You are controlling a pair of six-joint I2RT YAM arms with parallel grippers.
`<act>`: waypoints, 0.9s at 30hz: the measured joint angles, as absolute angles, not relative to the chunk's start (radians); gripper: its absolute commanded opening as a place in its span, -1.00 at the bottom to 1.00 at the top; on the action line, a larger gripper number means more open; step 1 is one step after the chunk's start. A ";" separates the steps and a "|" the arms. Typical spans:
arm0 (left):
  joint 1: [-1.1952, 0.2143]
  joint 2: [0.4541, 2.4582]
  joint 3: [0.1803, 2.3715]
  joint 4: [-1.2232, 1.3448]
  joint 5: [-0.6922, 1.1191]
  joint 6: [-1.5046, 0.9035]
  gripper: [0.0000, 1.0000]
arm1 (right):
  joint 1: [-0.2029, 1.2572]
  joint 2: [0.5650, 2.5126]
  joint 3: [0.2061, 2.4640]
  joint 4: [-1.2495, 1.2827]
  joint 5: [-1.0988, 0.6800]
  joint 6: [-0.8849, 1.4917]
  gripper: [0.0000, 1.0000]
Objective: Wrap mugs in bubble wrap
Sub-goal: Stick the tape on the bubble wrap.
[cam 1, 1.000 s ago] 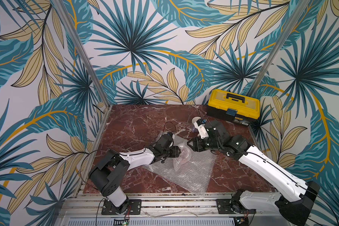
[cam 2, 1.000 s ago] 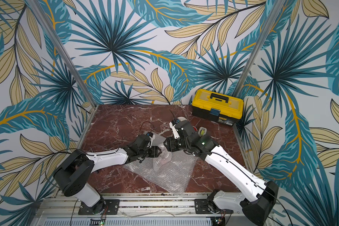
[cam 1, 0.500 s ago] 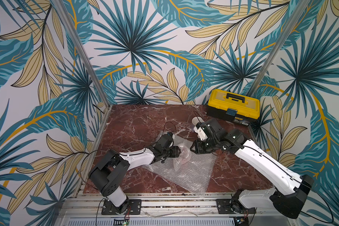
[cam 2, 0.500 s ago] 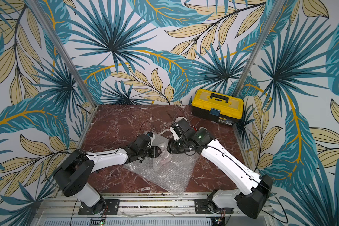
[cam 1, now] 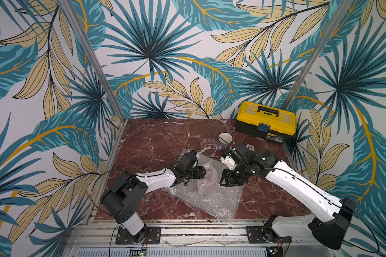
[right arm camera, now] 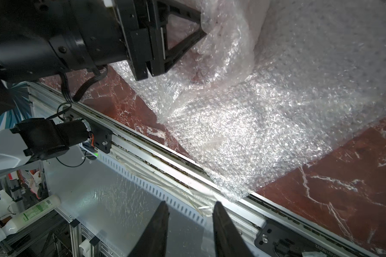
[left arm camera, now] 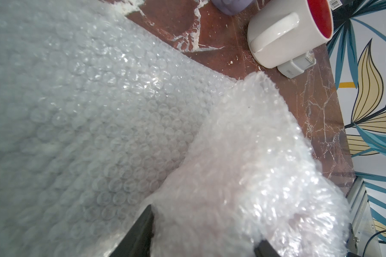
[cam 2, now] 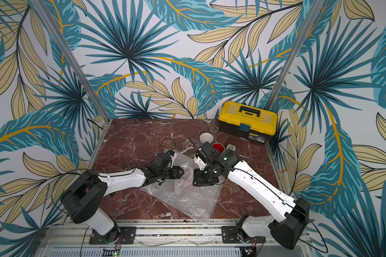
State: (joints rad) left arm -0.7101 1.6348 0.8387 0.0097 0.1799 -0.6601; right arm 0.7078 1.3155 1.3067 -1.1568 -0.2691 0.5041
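In both top views, a clear, whitish sheet of bubble wrap (cam 1: 210, 198) lay spread on the red-brown marble tabletop (cam 1: 156, 142), a little below and right of the frame's centre. One corner reached the metal rail along the table's lower edge. At the sheet's upper part the plastic was gathered into a lumpy bubble-wrap bundle (cam 1: 211, 175) with a faint pink-red tint showing through. What it enclosed could not be made out.

The left gripper (cam 1: 205, 174) reached in from the lower left and was clamped on that bundle. In the left wrist view its black fingers (left arm camera: 143, 231) pressed against either side of the crinkled lump.

The right gripper (cam 1: 222, 183) hung just right of the bundle, above the sheet. In the right wrist view its two dark fingers (right arm camera: 158, 229) stood parted with nothing between them, touching no plastic.

Above and right of centre, behind the right arm, a pale lavender ceramic mug with a white inside (cam 1: 225, 140) stood upright and bare. Just beside it stood a white ceramic mug with a red inside (cam 2: 217, 146), also upright and bare. Both were apart from the grippers' tips. A small grey tape dispenser (cam 2: 230, 147) sat right beside the white mug. A yellow and black plastic toolbox (cam 1: 265, 118) occupied the tabletop's upper right corner.
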 measured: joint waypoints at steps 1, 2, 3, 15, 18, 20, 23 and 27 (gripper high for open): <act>-0.710 1.635 0.839 0.010 0.180 -0.660 0.09 | 0.708 1.322 1.307 -1.161 -0.271 0.501 -0.29; -0.710 1.635 0.839 0.010 0.180 -0.660 0.09 | 0.708 1.330 1.307 -1.163 -0.271 0.497 -0.29; -0.710 1.635 0.839 0.010 0.180 -0.660 0.09 | 0.709 1.340 1.307 -1.165 -0.271 0.493 -0.29; -0.711 1.635 0.839 0.010 0.179 -0.661 0.09 | 0.710 1.533 1.358 -1.114 -0.259 0.459 -0.33; -0.712 1.635 0.839 0.010 0.179 -0.661 0.09 | 0.710 1.571 1.377 -1.084 -0.255 0.455 -0.34; -0.713 1.635 0.839 0.010 0.177 -0.662 0.09 | 0.710 1.590 1.383 -1.064 -0.252 0.451 -0.34; -0.713 1.635 0.839 0.010 0.176 -0.662 0.09 | 0.710 1.610 1.386 -1.041 -0.250 0.448 -0.34; -0.713 1.635 0.839 0.010 0.176 -0.662 0.09 | 0.710 1.628 1.393 -1.013 -0.242 0.448 -0.34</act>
